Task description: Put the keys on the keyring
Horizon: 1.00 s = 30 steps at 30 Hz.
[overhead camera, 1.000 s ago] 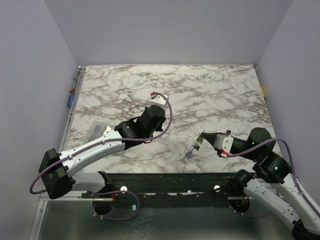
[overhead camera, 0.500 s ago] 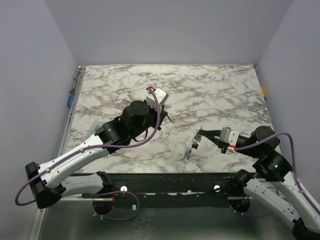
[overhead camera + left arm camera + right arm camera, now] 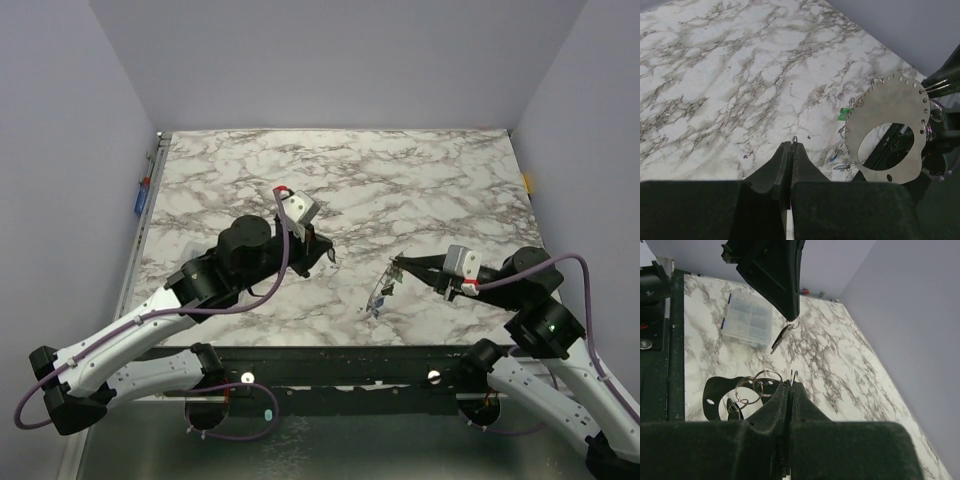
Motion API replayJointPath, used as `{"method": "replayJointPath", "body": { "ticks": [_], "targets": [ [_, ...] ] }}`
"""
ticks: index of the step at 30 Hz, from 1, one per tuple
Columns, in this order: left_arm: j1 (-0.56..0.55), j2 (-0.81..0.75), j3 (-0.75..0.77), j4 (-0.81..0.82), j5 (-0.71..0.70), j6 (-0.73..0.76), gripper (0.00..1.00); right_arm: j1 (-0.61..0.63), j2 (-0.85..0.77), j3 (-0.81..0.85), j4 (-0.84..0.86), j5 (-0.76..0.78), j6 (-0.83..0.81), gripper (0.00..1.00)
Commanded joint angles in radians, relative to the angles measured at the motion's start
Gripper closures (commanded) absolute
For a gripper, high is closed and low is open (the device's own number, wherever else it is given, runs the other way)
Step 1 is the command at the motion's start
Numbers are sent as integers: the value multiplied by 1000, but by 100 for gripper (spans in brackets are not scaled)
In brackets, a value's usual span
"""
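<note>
My left gripper (image 3: pixel 791 145) is shut on the keyring (image 3: pixel 794 140), a small wire loop poking out of its tips. In the right wrist view a dark key (image 3: pixel 781 338) hangs from that loop under the left gripper (image 3: pixel 790 315). My right gripper (image 3: pixel 791 385) is shut on a wire ring (image 3: pixel 794 374) fixed to a silvery holed metal plate (image 3: pixel 892 102). Several keys with green (image 3: pixel 842 114) and blue (image 3: pixel 833 158) tags hang from the plate's rim. In the top view the left gripper (image 3: pixel 328 252) is left of the right gripper (image 3: pixel 397 265), with a gap between them.
A clear plastic compartment box (image 3: pixel 747 320) lies on the marble table (image 3: pixel 400 180), behind the left gripper in the right wrist view. Two larger split rings (image 3: pixel 757 385) hang beside my right fingers. Grey walls enclose the table on three sides.
My left arm has risen and turned its gripper to point right at the plate. My right gripper has lifted slightly with the plate.
</note>
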Motion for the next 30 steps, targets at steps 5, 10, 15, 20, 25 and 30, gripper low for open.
{"method": "replayJointPath", "body": {
  "ticks": [5,10,15,20,25,30],
  "targets": [
    [-5,49,60,13,225,346,100,1,57,90,-12,-103,73,99],
    [-6,97,97,15,306,513,100,2,90,117,-48,-140,96,99],
    [-6,128,114,27,366,613,100,2,109,116,-71,-158,79,99],
    [-6,139,90,52,421,729,100,2,133,123,-86,-208,78,99],
    [-7,112,39,102,498,833,100,2,144,117,-78,-224,83,99],
    [-7,110,37,121,506,811,100,2,140,104,-66,-242,80,99]
  ]
}}
